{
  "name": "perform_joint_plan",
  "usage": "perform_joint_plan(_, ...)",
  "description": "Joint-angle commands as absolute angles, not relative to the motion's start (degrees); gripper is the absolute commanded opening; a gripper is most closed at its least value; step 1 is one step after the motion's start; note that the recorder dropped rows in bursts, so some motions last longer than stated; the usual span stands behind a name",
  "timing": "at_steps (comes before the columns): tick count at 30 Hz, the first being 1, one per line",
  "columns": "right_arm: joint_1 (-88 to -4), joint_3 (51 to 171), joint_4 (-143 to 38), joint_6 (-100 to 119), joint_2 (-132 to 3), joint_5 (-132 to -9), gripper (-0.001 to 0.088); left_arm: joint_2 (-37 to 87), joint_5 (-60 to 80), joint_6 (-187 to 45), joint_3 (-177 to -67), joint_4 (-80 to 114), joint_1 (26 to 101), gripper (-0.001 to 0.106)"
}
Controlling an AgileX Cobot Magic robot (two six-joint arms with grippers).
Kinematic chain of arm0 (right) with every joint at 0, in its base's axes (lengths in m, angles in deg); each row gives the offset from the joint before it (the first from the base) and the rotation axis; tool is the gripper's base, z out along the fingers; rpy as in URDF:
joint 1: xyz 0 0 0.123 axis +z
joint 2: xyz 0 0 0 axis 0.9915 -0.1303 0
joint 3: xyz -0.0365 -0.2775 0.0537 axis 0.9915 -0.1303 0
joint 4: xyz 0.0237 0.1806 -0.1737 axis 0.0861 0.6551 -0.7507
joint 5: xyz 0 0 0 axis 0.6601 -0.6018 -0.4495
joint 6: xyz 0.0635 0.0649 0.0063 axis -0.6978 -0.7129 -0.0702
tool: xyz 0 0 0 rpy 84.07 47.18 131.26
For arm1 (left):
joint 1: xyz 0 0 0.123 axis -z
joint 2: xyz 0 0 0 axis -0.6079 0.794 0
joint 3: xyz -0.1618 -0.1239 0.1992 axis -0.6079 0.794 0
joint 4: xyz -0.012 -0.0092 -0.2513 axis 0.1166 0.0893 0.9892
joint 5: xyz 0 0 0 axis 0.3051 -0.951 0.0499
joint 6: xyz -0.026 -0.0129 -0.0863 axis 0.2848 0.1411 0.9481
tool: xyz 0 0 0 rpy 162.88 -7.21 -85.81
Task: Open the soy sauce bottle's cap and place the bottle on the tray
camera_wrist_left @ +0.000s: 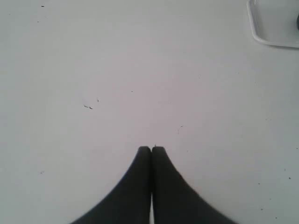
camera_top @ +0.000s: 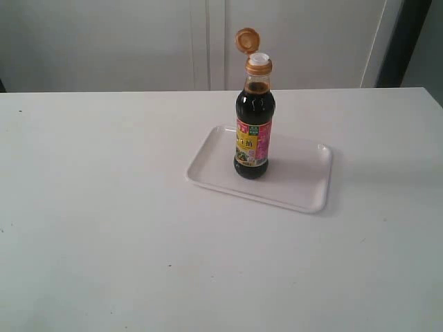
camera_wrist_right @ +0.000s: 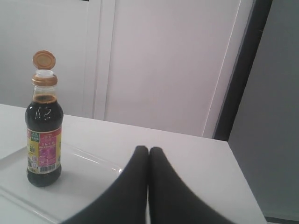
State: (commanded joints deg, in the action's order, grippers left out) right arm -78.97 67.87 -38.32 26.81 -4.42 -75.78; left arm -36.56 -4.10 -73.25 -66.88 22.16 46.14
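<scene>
Both claws, left gripper & right gripper, pressed together, empty; soy sauce bottle upright on tray, cap flipped open.

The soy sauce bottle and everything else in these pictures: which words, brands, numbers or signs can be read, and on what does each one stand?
No text can be read.
Soy sauce bottle label: there is print on its pink, yellow and green fields, perhaps large characters on the yellow, but it is too small and blurred in every view.
Cap: no visible text.
Tray: plain white, no marking.
Table: only small dark specks.
</scene>
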Motion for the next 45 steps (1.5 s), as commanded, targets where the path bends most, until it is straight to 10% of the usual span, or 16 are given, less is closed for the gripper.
perform_joint_plan(45,-79.0,50.6,-41.2,17.2,3.1,-79.8,0.0,-36.6,-4.1,-73.2,-66.9,22.2,46.1,0.0)
